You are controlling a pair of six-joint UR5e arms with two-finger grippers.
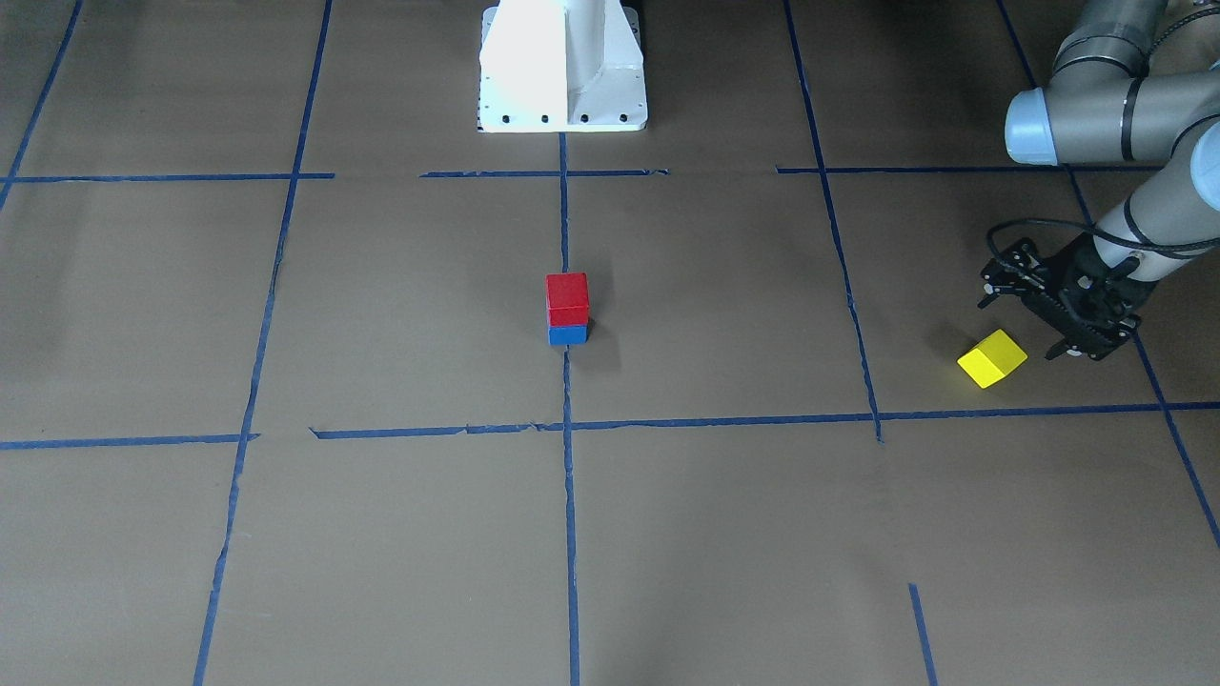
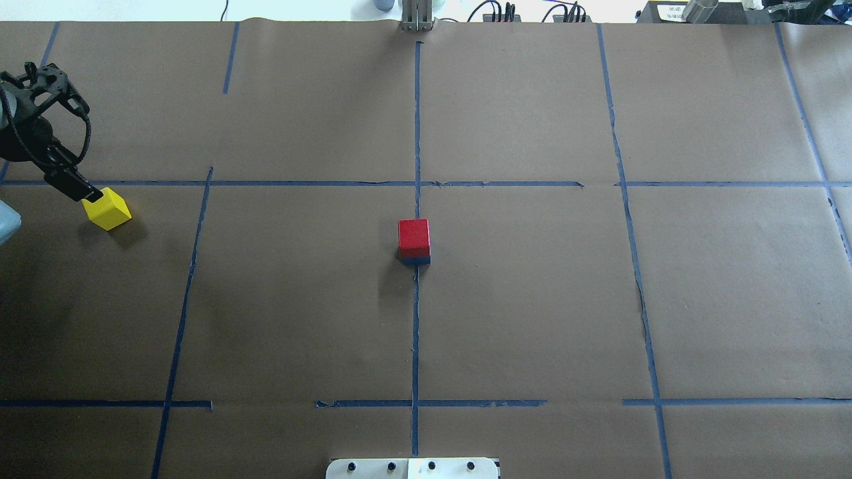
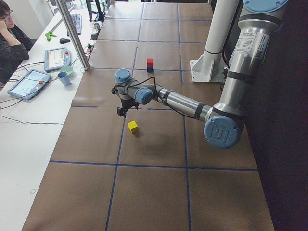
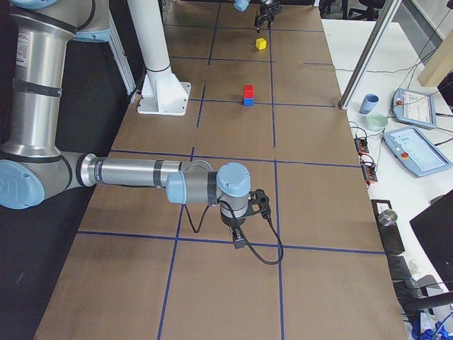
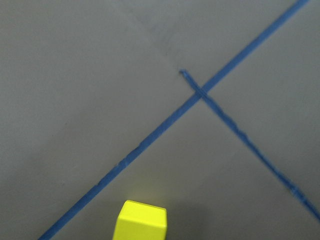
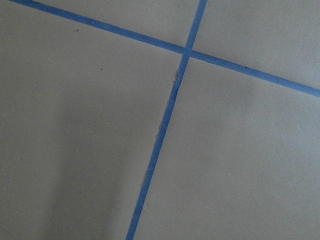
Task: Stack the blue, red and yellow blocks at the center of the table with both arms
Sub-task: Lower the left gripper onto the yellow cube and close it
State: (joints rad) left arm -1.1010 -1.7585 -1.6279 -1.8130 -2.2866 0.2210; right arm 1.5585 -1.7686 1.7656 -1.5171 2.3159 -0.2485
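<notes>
A red block (image 1: 567, 299) sits on a blue block (image 1: 568, 334) at the table's centre, on the middle tape line; the stack also shows in the overhead view (image 2: 414, 236). A yellow block (image 1: 992, 359) lies alone on the robot's left side, turned at an angle (image 2: 106, 209). My left gripper (image 1: 1020, 329) hovers just beside and above it, open and empty, one fingertip (image 2: 95, 195) close to the block's edge. The left wrist view shows the yellow block (image 5: 141, 221) at the bottom edge. My right gripper (image 4: 240, 242) hangs low over bare paper far from the blocks; it is open and empty.
The white robot pedestal (image 1: 562, 67) stands at the table's back edge. Blue tape lines (image 2: 416, 133) grid the brown paper. A side table holds tablets (image 3: 57, 57) and a cup (image 3: 64, 78), with an operator (image 3: 9, 43) seated beside it.
</notes>
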